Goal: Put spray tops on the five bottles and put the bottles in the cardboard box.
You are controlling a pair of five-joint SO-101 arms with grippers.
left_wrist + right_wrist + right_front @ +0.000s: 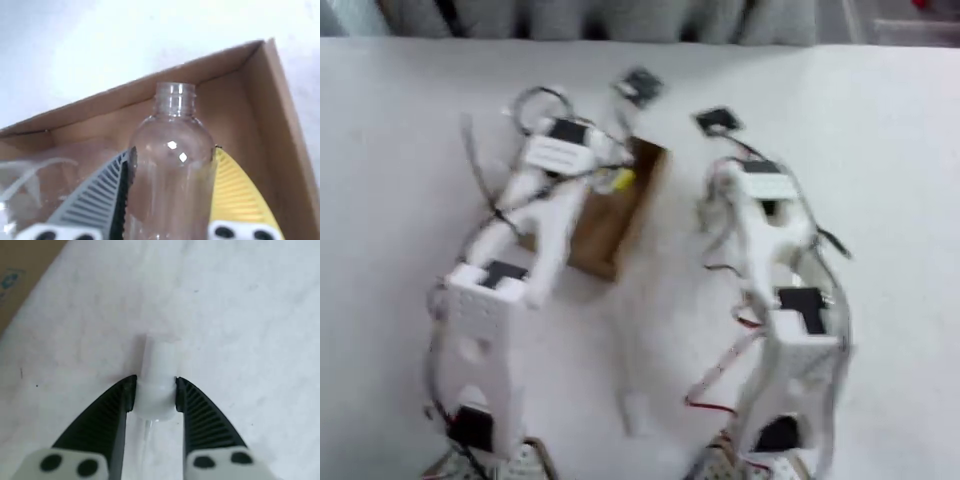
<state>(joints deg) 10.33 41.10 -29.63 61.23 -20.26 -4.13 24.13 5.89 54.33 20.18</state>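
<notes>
Left end effector (171,159) is clamped on a clear, uncapped plastic bottle (175,115) over the brown cardboard box (260,115). Right end effector (154,387) pinches a white plastic spray top (159,360) near the white tabletop (250,315). Both look light & slick; bottle prob. dents, so grip mid-body, top by collar.

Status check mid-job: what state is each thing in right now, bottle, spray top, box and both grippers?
bottle: no top on, neck open, gripped.
spray top: not on a bottle, gripped.
cardboard box: open at the top.
left gripper: jaws shut on bottle.
right gripper: jaws shut on spray top.
</notes>
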